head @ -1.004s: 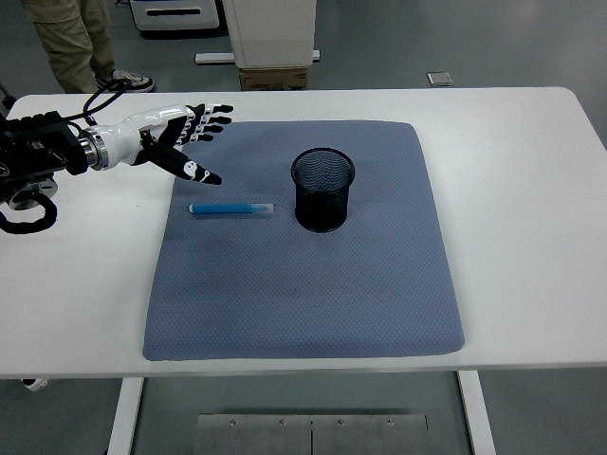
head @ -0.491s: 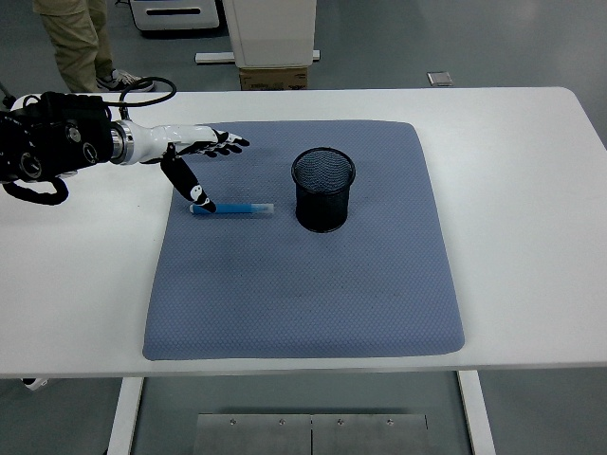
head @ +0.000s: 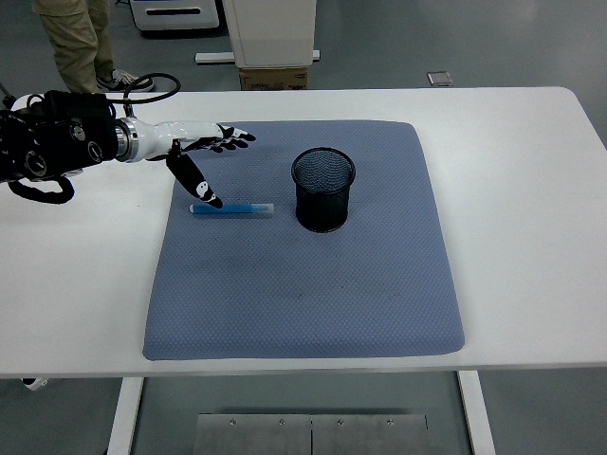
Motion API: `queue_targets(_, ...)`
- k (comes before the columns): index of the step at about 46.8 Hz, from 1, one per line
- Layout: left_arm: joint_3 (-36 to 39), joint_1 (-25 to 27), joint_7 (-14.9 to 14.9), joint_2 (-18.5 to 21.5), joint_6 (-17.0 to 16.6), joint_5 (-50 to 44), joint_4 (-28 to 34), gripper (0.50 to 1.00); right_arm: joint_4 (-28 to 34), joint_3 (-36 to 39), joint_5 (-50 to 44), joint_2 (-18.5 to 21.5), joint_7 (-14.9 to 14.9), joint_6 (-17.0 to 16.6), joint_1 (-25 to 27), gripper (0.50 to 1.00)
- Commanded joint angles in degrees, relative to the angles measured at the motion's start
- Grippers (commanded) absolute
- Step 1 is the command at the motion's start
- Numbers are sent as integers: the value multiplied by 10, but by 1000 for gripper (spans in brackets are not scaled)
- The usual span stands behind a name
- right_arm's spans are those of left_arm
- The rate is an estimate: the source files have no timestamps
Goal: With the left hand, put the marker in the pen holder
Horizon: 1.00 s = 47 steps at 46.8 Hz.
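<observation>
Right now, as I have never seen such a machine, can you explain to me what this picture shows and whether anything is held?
The picture comes from a camera high on a humanoid robot, looking down over a white table. The robot's left hand reaches in from the left, fingers spread, holding nothing; its thumb tip points down at one end of a blue marker. The marker lies flat on a grey-blue mat, left of an upright black mesh pen holder. The right arm is not visible. A person's legs show at the top.

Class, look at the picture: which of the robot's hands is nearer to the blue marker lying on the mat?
The left hand. Its thumb tip reaches down to the blue marker's left end, fingers spread above it. The right hand is not in view.
</observation>
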<state>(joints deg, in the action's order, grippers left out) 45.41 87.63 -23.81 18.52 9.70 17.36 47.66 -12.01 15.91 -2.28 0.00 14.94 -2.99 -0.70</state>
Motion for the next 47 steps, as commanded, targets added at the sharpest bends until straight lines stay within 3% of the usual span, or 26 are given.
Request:
queue_targets(1,11,1,8,-13,1,14,0,1000,0,0,0,0,0,0,0,1000)
queue_targets(4,20,3,19,-15,1,35,0,1000,1,0,0,0,0,0,0,1000)
queue_targets(12,20,4,82,-16,2,74,0,1000,1,0,0,0,0,0,0,1000)
queue_targets(17,20,13,87,-16,14,87,-2,1000,0,0,0,0,0,0,0,1000)
queue_targets(27,10,25,89,-35,73,87,-4,1000,1,0,0,0,0,0,0,1000)
queue_targets(33,3,25,90,-40,79,88,-3,1000,0,0,0,0,0,0,0,1000)
queue_targets(47,-36,28,129,-40,121,119,-6,1000,0,0,0,0,0,0,0,1000)
